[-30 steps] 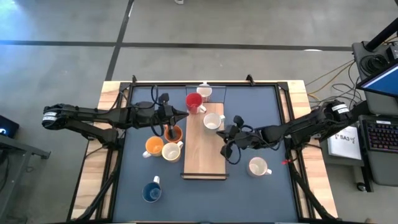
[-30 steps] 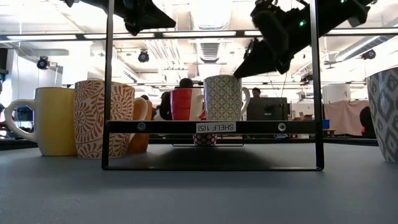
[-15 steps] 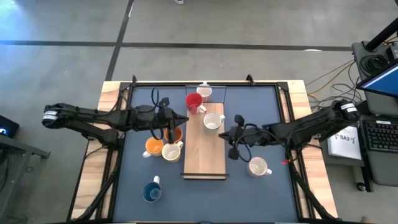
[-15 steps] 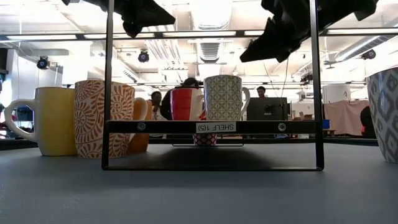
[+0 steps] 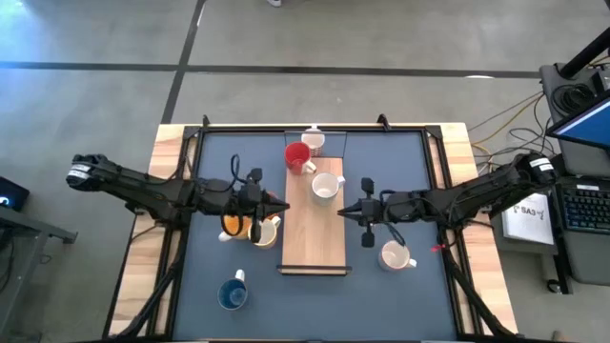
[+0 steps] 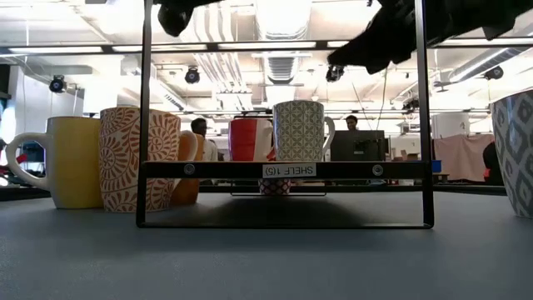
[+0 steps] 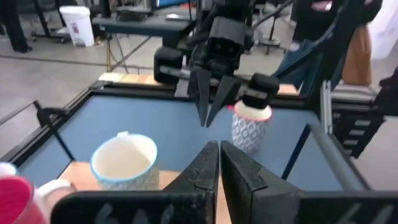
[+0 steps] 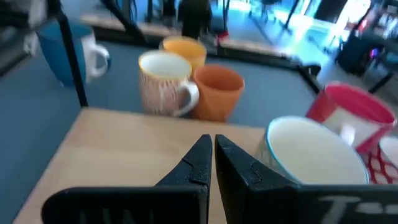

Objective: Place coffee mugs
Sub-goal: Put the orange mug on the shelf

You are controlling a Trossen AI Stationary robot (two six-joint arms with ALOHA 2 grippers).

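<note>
The coffee mugs are glazed ceramic, stiff, probably smooth enough to slip and apt to chip if knocked; the rim wall or the handle looks like the surest place for two narrow fingers.

Two mugs are on the wooden shelf board: the red mug at its far left corner and a white patterned mug just beside it; another white mug stands behind the board. On the blue table left of the board cluster an orange mug and a cream patterned mug, with what may be a second orange one hidden under the arm; the blue mug sits nearer the front, and a white dotted mug stands right of the board.

The left pincer hovers at the board's left edge, fingers pressed together, holding nothing, well above the cluster; the right pincer faces it over the board's right edge, likewise closed and empty, near the white patterned mug and not far from the dotted one.
</note>
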